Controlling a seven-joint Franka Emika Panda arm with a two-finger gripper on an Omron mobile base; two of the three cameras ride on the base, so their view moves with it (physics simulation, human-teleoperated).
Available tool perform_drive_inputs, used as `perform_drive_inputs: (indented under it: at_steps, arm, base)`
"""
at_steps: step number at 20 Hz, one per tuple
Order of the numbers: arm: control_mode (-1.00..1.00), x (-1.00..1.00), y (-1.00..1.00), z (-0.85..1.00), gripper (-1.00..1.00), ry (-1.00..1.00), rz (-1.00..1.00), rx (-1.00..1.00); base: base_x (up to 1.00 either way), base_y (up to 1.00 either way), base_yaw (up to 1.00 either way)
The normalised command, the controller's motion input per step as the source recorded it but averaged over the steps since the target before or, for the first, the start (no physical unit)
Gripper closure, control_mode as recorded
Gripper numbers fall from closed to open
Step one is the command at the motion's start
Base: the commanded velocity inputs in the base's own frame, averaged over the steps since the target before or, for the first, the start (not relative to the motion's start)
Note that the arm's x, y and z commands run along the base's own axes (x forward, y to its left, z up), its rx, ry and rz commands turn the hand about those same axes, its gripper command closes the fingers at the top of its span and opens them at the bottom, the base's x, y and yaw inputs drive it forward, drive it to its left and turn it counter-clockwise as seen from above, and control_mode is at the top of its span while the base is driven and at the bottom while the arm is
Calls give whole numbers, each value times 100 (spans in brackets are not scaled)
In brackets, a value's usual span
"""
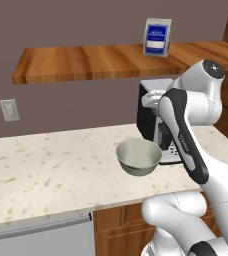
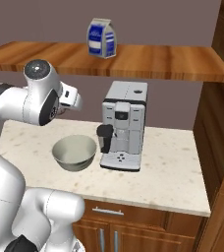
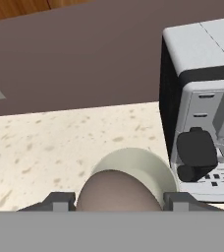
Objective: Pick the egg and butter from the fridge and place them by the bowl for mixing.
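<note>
The egg [image 3: 113, 193], a brownish-grey ball, sits between my two dark fingertips [image 3: 60, 201] at the bottom of the hand view, with my gripper [image 3: 120, 202] shut on it. Just beyond and below it stands the pale grey-green bowl [image 3: 155, 170] on the speckled counter. The bowl [image 1: 138, 156] is empty and lies left of the coffee machine; it also appears in the right base view [image 2: 74, 152]. My hand hovers above and in front of the bowl, away from the wall. The butter and the fridge are out of view.
A grey coffee machine [image 2: 125, 123] stands right beside the bowl, with a dark container to the left of its spout. A wooden shelf [image 1: 86, 62] overhead carries a blue-and-white carton [image 1: 157, 37]. The beige counter [image 1: 46, 170] stretches leftwards. A wall socket [image 1: 9, 110] is at the left.
</note>
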Motion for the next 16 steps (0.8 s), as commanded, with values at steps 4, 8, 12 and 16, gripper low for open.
perform_drive_inputs:
  at_steps: [4, 8, 12, 16]
  arm:
    - [100, 0, 0, 0, 100, 0, 0, 0]
    - [-100, -1, -6, -1, 100, 0, -3, 0]
    - [-100, -12, -25, -5, 100, 0, -12, 0]
    - [-100, -10, -30, -16, 100, 2, -14, 0]
  base:
    - [0, 0, 0]
    - [0, -1, 0]
    - [0, 0, 0]
    - [0, 0, 0]
